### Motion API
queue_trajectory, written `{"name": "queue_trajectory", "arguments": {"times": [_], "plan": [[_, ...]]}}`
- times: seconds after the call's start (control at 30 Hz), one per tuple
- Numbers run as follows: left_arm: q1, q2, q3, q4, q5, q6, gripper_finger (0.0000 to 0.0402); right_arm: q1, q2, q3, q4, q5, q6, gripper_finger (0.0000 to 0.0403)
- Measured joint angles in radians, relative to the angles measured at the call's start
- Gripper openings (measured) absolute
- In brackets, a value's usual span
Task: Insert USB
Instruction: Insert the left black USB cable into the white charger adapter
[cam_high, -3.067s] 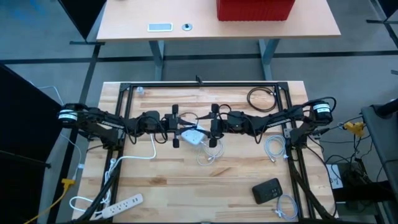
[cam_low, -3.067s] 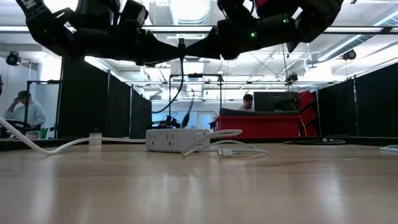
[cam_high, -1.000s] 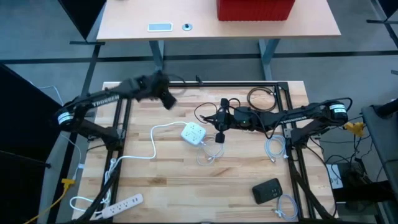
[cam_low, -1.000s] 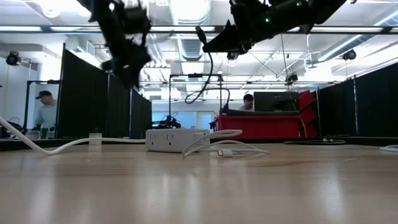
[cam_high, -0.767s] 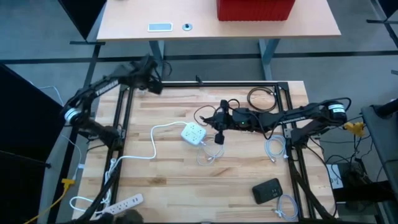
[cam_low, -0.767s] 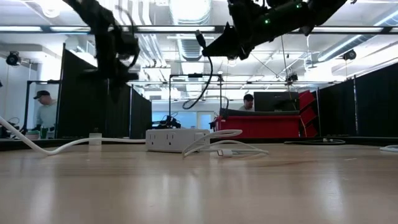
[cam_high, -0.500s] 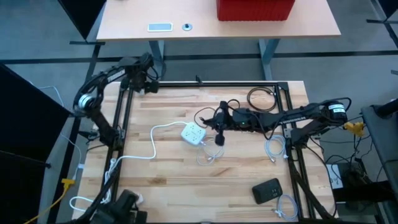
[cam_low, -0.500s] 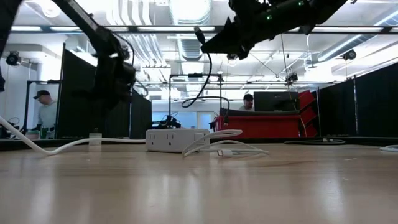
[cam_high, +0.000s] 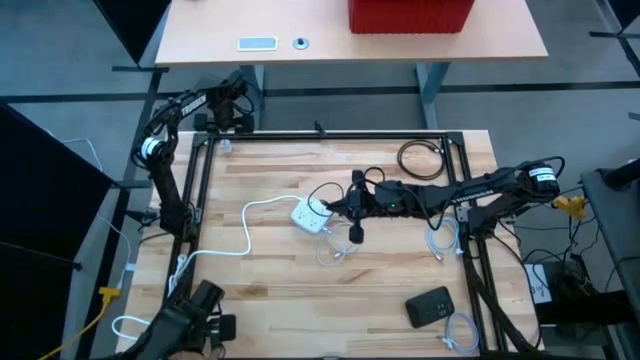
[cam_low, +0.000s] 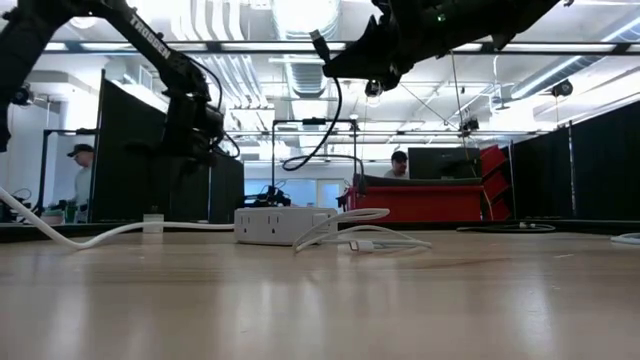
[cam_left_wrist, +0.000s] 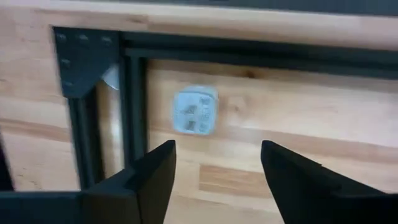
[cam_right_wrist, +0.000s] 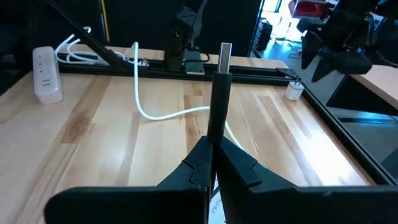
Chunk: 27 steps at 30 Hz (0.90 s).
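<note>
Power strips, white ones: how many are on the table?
2. A cube-shaped strip lies near the middle of the table. A long strip lies at the near-left corner, largely covered by dark gear in the high view. Others may be hidden.

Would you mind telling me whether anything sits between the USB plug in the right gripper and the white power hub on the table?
Nothing visible blocks it. The right gripper holds the USB plug in the air beside the white power hub; a black cord, loose white cables and the hub's own white cord lie nearby. The left gripper hovers over the table's far corner.
</note>
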Motion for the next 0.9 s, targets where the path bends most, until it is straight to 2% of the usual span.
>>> {"name": "queue_trajectory", "arguments": {"times": [0.2, 0.4, 0.6, 0.77, 0.9], "plan": [[0.0, 0.073, 0.036, -0.031, -0.008, -0.039, 0.0244, 0.003, 0.0, 0.0, 0.0, -0.001, 0.001, 0.0], [-0.006, 0.15, 0.065, -0.064, -0.086, -0.072, 0.0239, 0.006, 0.0, 0.0, -0.001, -0.002, 0.001, 0.0], [-0.012, 0.17, 0.07, -0.077, -0.115, -0.073, 0.0236, 0.006, 0.0, 0.0, -0.014, -0.002, 0.001, 0.0], [-0.014, 0.178, 0.07, -0.077, -0.113, -0.072, 0.0236, 0.006, 0.0, 0.0, -0.027, -0.002, -0.001, 0.0], [-0.018, 0.187, 0.061, -0.07, -0.051, -0.047, 0.023, 0.006, 0.0, 0.0, -0.027, -0.002, -0.008, 0.0]]}}
